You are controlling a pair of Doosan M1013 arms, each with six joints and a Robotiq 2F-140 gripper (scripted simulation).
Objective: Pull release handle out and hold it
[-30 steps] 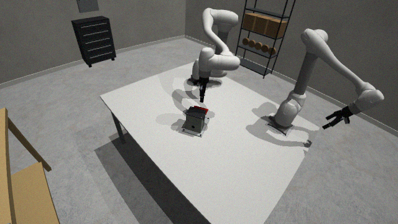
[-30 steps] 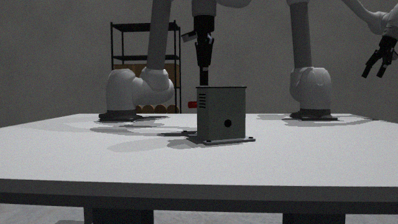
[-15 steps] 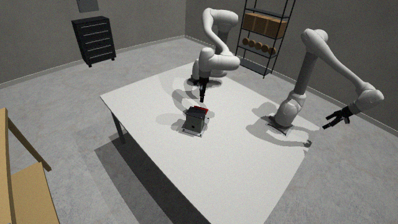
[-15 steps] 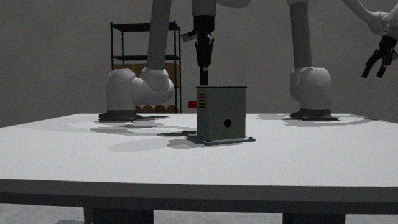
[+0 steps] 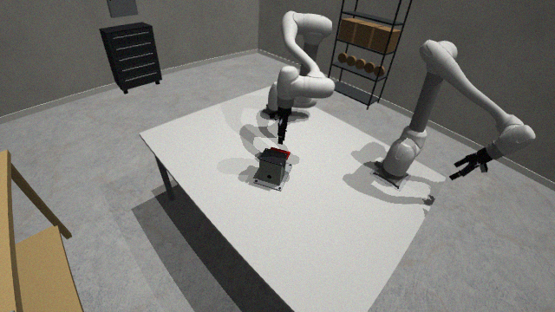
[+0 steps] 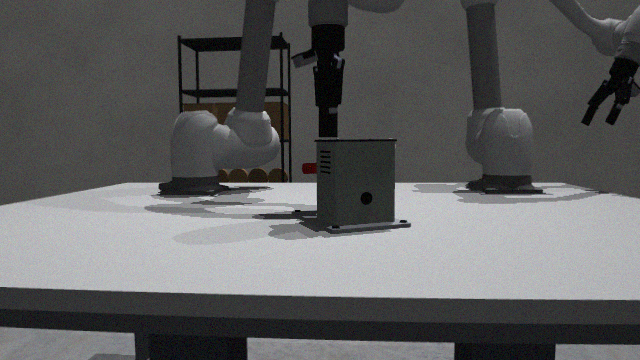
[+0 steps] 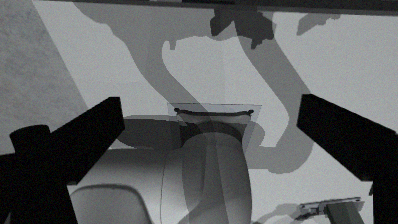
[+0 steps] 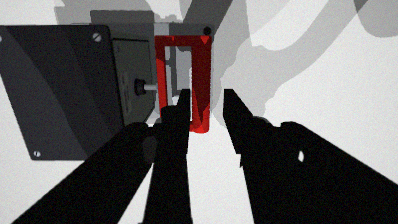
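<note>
right gripper [image 5: 281, 142] [image 6: 328, 135] [image 8: 207, 91] nearer, 2 fingers slightly apart, holding nothing; release handle [image 5: 284, 152] [image 6: 309, 168] [image 8: 201, 75] below tips, long bar crosswise to closing direction.
</note>
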